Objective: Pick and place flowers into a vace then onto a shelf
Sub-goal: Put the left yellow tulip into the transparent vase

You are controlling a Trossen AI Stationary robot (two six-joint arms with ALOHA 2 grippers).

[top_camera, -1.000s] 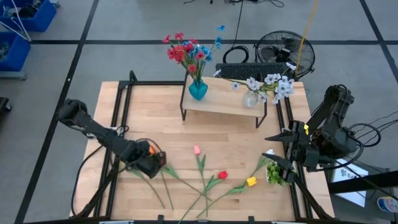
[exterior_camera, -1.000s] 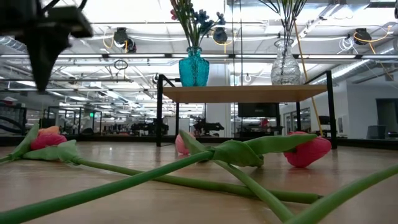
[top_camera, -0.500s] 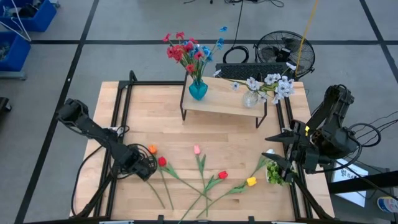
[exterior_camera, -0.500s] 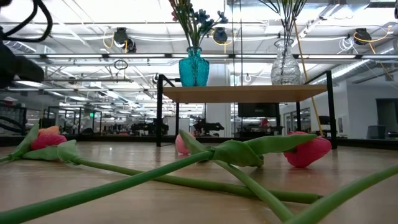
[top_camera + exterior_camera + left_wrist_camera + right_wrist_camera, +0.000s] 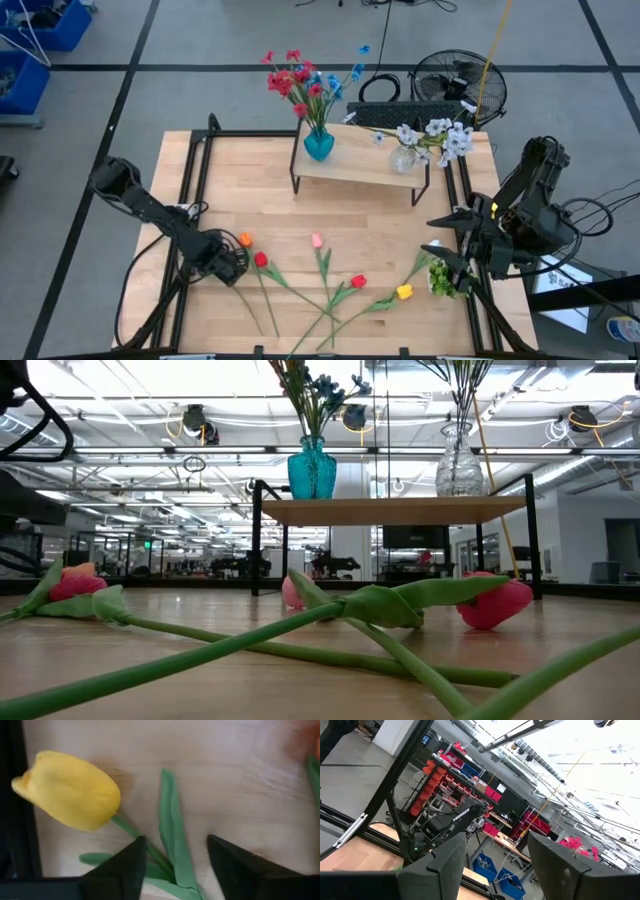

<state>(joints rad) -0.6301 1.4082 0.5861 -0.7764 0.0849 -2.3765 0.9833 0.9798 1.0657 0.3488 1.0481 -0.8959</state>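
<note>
Finding one piece of writing only: white lettering (image 5: 468,815) on a dark machine in the room beyond the right arm, too small to read with confidence.

Recording materials next. Light-wood table (image 5: 230,185) with visible grain, framed by black metal rails. Low wooden shelf (image 5: 360,168) on thin black legs at the far side of the table. Carries a teal glass vase (image 5: 318,146), ribbed and narrow-necked, filled with red and blue blossoms, and a clear glass vase (image 5: 403,159) filled with white blossoms. Smooth, plump, matte heads on the loose flowers (image 5: 330,285) lying flat on the near half of the table: pink, red and yellow, with long green stems crossing one another and soft folded leaves.

Placing the left gripper (image 5: 175,845) low over the near-left part of the table, jaws apart and straddling the green stem (image 5: 131,830) and a long leaf (image 5: 172,827) of a yellow tulip (image 5: 70,790). Stem runs against one finger; leaf sits in the gap; blossom lies just beyond the fingertips, flat on the wood. Not clamped.

Placing the right gripper (image 5: 436,238) at the near-right table edge, raised, jaws wide with nothing between, beside a leafy clump (image 5: 443,278) and well apart from the loose flowers.
</note>
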